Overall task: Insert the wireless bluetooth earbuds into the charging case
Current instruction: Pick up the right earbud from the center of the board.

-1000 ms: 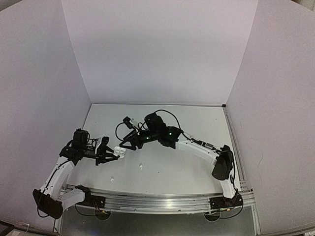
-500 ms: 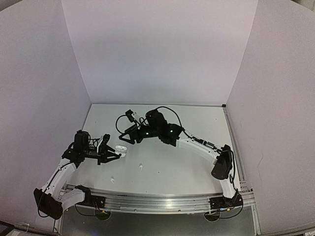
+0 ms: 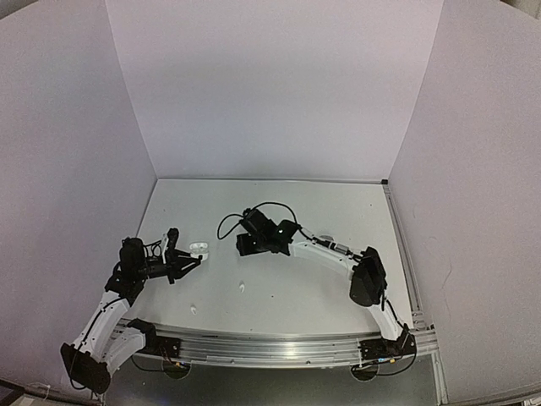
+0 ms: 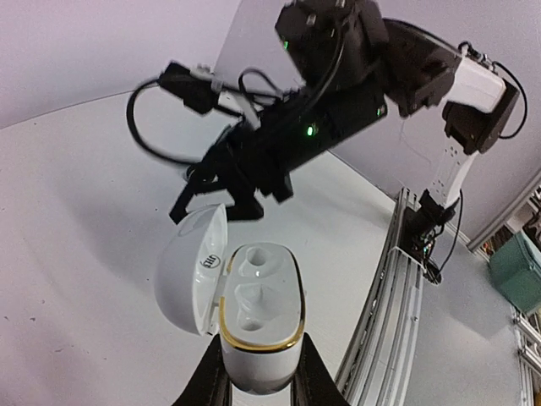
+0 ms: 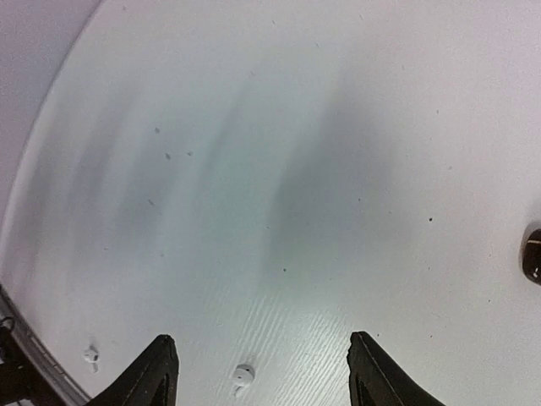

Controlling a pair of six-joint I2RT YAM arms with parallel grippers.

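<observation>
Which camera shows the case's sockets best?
Left wrist: the case, lid open, close up, both sockets empty, clamped by the left gripper. Top shows it only as a white speck; right wrist misses it.

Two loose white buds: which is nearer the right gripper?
The white earbud framed between the open fingers of the right gripper in its wrist view; the other white earbud lies outside them, by the table edge.

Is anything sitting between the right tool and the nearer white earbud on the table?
No. In the right wrist view, only bare table lies between the open right tool and the white earbud. The top view shows the same.
</observation>
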